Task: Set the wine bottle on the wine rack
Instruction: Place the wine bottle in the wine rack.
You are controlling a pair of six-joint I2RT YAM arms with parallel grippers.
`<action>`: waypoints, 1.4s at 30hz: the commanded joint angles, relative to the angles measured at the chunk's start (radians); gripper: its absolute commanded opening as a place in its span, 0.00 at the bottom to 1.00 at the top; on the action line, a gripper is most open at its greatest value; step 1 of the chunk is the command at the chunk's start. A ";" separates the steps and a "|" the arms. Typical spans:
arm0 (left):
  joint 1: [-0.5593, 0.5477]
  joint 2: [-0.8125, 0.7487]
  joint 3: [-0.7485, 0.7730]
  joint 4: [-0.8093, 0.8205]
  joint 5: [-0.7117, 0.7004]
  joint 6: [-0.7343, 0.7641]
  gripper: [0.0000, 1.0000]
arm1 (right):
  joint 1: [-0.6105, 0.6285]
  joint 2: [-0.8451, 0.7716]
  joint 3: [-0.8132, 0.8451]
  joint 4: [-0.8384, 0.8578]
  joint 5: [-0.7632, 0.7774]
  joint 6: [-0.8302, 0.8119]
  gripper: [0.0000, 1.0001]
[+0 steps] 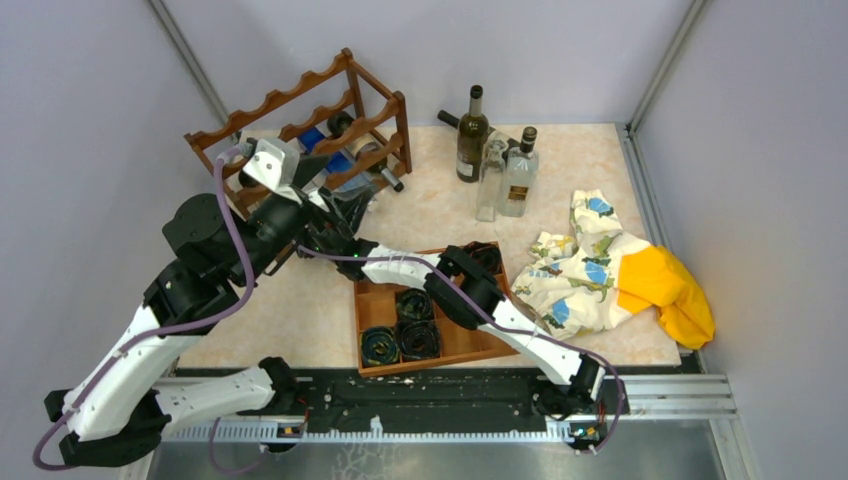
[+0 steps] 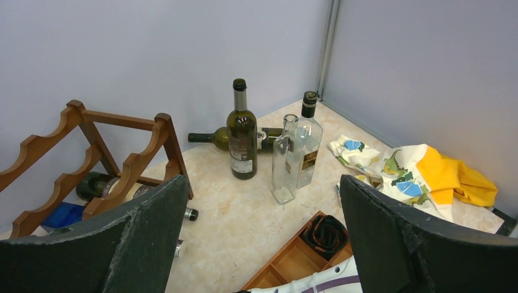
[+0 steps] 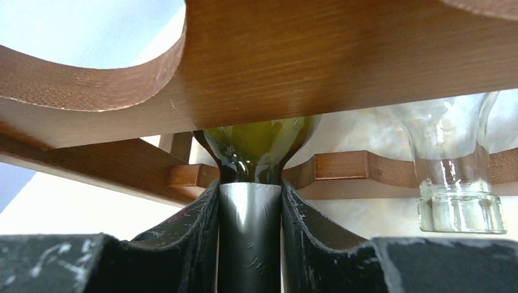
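At ten o'clock on the beige marbled table (image 1: 430,200) stands the dark reddish-brown scalloped wooden wine rack (image 1: 290,97). Beside it, the left fingers (image 2: 146,238) are spread wide and empty. The right fingers (image 3: 195,232) clamp the foil neck of the dark green glass wine bottle (image 3: 259,140), whose body is inside the rack beneath a rail. Recommendation: settle it level in the scallops before releasing.

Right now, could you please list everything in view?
wine rack: one, reddish-brown, far left.
wine bottle: one, green, lying in the rack.
clear bottle: one, colourless, in the rack beside it.
dark bottle: one, green, standing far centre.
clear standing bottles: two, colourless, beside it.
lying bottle: one, green, behind them.
tray: one, orange-brown, near centre.
rolled belts: at least four, dark, in the tray.
cloth: one, white-patterned and yellow, right.
left fingers: black, open, empty, near the rack.
right fingers: black, shut on the wine bottle's neck.
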 commanded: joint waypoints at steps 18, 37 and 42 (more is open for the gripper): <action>-0.006 -0.015 0.015 0.024 0.004 0.006 0.99 | 0.010 -0.017 0.124 0.186 0.038 0.049 0.25; -0.006 -0.001 0.020 0.031 0.019 -0.002 0.99 | 0.025 0.035 0.170 0.203 0.092 0.024 0.27; -0.006 -0.003 0.021 0.031 0.017 -0.005 0.99 | 0.027 0.047 0.161 0.207 0.089 0.008 0.30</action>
